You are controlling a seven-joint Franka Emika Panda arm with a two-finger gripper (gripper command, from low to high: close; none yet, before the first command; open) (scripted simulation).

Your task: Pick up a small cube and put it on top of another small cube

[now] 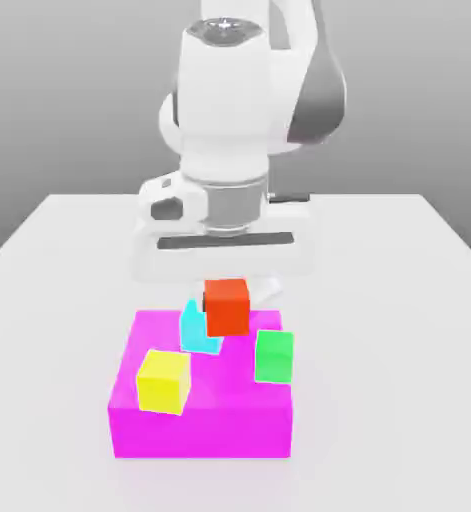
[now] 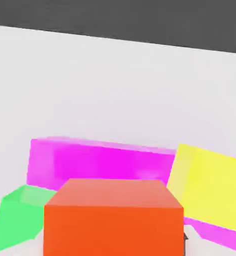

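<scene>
Red-orange cube (image 1: 227, 307) one; yellow (image 1: 164, 381), green (image 1: 275, 356), cyan (image 1: 199, 328) one each

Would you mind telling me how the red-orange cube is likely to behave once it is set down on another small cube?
The red-orange cube, held in the gripper, looks rigid with flat faces, so it should probably sit rather than roll. The green cube is equally small, so an off-centre placement might tip. Its smooth faces may slide.

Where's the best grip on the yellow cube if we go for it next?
Probably the yellow cube by two opposite upright faces, coming straight down from above. It sits flat on the magenta block near the front corner, apart from the green cube, so its sides look free. The gripper is shut on the red-orange cube.
</scene>
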